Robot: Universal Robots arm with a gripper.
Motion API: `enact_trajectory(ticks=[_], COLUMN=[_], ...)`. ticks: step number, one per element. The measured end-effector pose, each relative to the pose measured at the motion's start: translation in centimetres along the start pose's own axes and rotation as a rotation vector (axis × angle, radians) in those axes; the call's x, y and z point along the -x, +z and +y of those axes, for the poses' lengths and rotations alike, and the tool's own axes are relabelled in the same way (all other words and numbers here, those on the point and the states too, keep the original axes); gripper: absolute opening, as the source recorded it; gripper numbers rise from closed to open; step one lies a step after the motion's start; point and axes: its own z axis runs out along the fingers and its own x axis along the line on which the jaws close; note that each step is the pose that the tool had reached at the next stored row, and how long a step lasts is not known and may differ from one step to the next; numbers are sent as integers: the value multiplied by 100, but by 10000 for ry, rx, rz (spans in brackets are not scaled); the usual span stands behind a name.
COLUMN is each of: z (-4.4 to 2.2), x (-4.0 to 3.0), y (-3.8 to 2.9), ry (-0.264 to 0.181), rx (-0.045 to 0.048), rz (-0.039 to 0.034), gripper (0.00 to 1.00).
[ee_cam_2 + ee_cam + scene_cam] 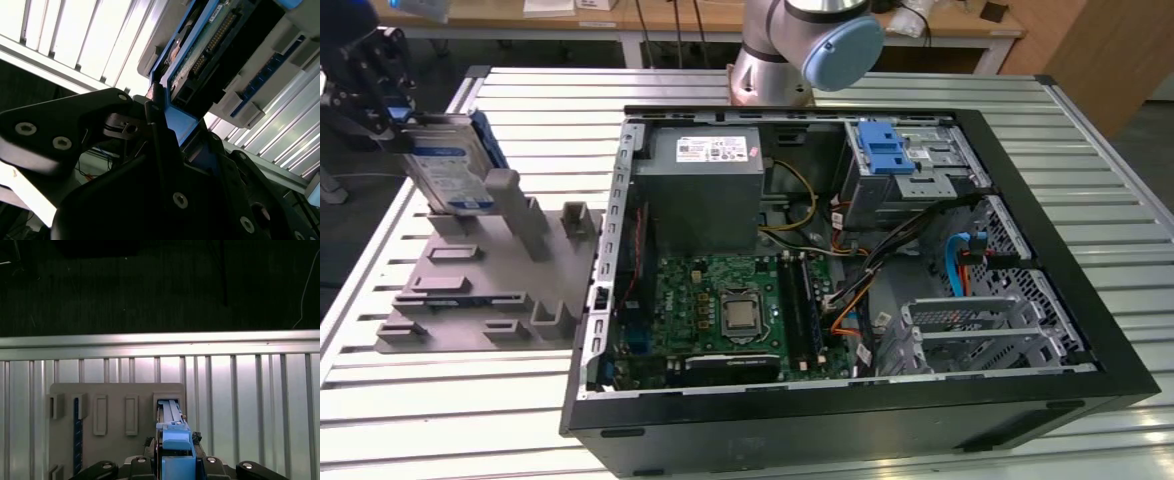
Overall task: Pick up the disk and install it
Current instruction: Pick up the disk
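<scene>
The disk [451, 178] stands upright on edge at the exterior view's left, a silver-grey drive with a blue-and-white label and a blue bracket. Its lower end sits at a slot of the grey holder plate [480, 290]. My gripper [398, 125] is shut on the disk's upper end. In the first wrist view the disk [170, 415] runs from my gripper [176, 462] down to a slot in the holder plate [115, 405]. The second wrist view shows the disk's circuit-board side [210, 40] and blue bracket held by my black fingers [156, 135].
An open computer case [607, 250] lies on the slatted metal table [454, 420], right of the holder. Inside are a grey power supply box [707, 190], a motherboard [734, 310], a drive cage with a blue latch [894, 150] and a metal cage [974, 325]. The arm's base [801, 50] stands behind.
</scene>
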Motion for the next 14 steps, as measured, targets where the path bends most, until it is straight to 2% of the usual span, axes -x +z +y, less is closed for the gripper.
enact_trajectory(ticks=[14], z=[3], x=[1], y=[-107], ry=[0], rx=[0], rz=[0], gripper=[36])
